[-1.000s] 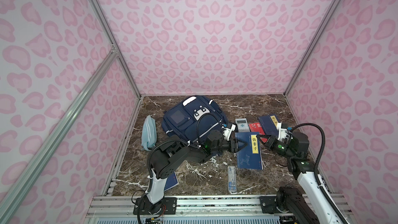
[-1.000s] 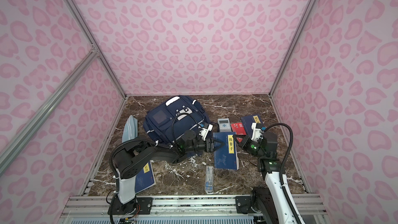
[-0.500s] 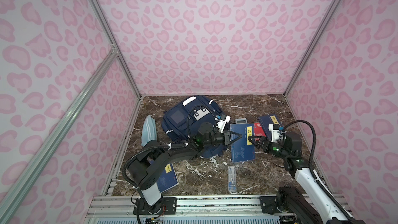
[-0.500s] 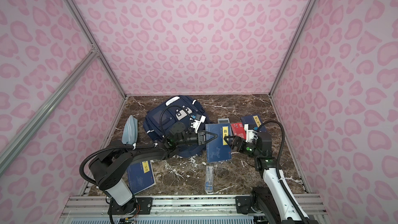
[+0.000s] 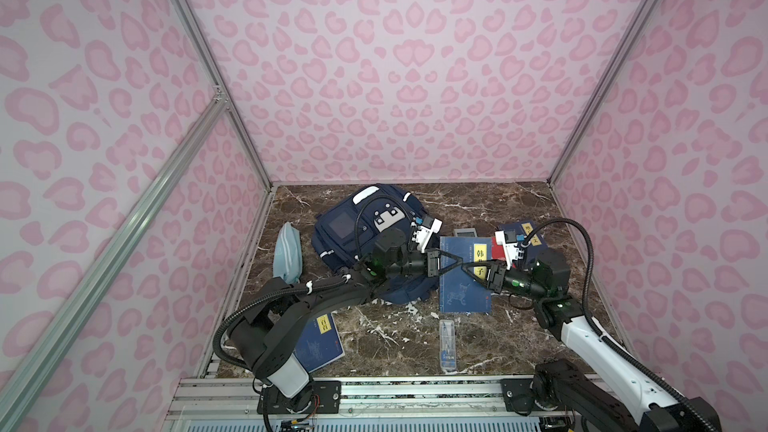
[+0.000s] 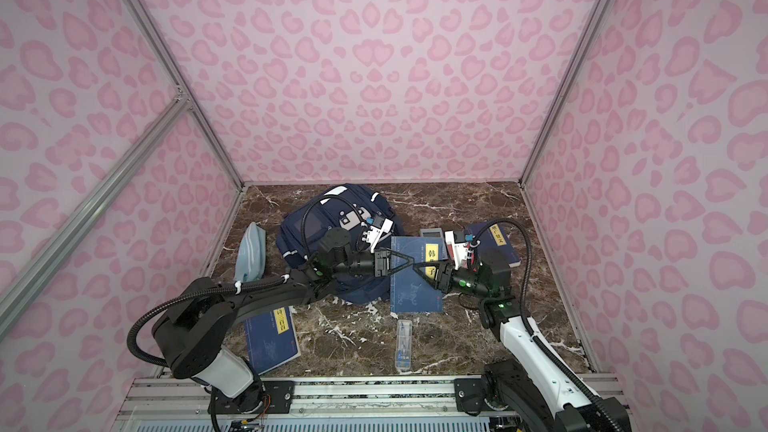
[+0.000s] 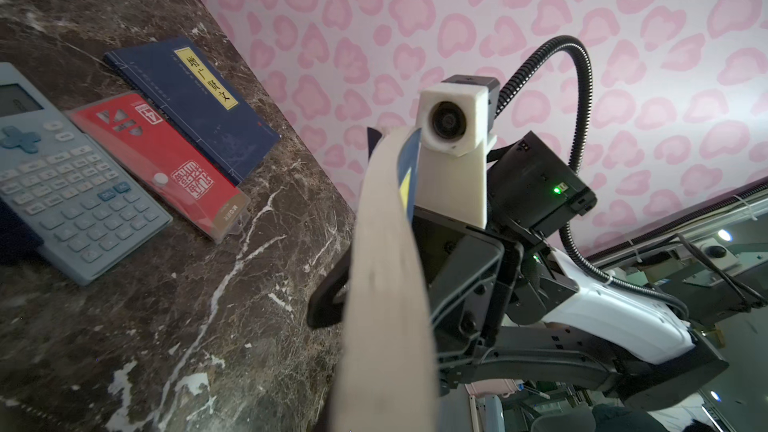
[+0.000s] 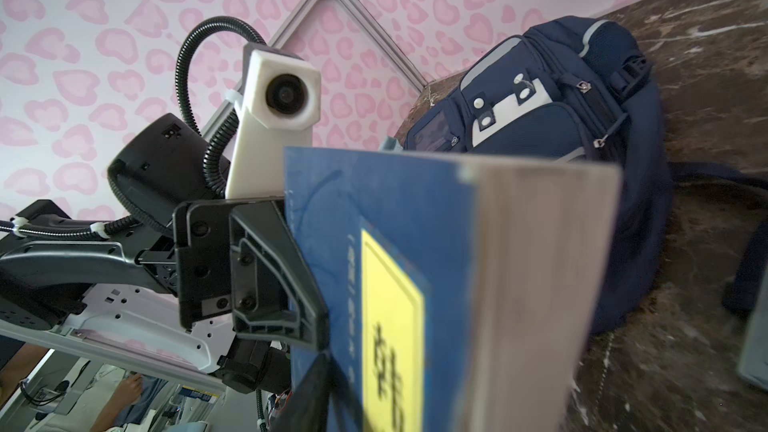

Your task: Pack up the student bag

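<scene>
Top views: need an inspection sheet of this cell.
Surface: marble table, no spills seen.
Job's things: student bag lying back left; blue book lifted beside it.
Clutter: pouch, calculator, red case, clear case, second book, third book.
End effectors: left end effector shut on blue book; right end effector around it, grip unclear.
Cables: left cable, right cable, no snag seen.
Surroundings: pink patterned walls; metal frame posts and rails.

Lifted the blue book [image 5: 461, 297] off the table [image 5: 519, 201] and nearer the student bag [image 5: 340, 234]; brought right gripper [image 5: 473, 270] in, clamped opposite left gripper [image 5: 457, 261].
</scene>
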You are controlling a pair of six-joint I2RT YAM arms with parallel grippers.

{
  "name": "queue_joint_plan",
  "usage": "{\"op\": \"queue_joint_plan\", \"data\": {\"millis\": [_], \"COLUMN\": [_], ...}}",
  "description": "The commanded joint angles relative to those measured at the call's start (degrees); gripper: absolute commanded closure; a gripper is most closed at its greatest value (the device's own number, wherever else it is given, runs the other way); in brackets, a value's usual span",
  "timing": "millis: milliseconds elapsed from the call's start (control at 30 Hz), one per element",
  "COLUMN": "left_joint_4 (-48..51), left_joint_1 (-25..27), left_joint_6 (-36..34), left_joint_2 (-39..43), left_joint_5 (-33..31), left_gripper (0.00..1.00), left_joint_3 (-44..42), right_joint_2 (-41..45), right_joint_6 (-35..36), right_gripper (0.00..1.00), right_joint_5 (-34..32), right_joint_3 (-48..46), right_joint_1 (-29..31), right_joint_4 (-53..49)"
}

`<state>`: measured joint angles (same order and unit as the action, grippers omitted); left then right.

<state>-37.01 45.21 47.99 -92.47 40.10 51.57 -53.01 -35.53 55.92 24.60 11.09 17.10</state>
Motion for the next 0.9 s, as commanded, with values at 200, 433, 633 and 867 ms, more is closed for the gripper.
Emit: {"op": "queue_joint_plan", "data": {"millis": [200, 433, 633, 867], "left_joint_4": [3.6, 23.6, 43.6, 49.8], "left_joint_1": [-0.8, -3.8, -4.8, -3.5], "left_joint_6": [-2.9, -13.2, -25.4, -32.8], "left_joint_2": [0.0, 5.1, 4.6, -5.2], "left_joint_5": [1.4, -17.1, -41.4, -53.0], "left_gripper": [0.97, 0.31, 0.28, 0.56], "left_joint_3": [0.0, 2.0, 7.8, 11.8], "right_joint_2": [3.2, 4.7, 1.6, 0.3], "right_joint_6": [0.3, 1.1, 2.8, 3.4], "right_gripper": [1.0, 1.0, 1.0, 1.0], "right_joint_5": [-4.1, -16.4, -25.6, -26.7], "right_joint_3": [-0.8, 0.4, 5.3, 5.6], "right_joint_1": [-1.1, -2.2, -2.3, -2.4], "right_joint_4": [-0.1, -7.9, -17.2, -16.9]}}
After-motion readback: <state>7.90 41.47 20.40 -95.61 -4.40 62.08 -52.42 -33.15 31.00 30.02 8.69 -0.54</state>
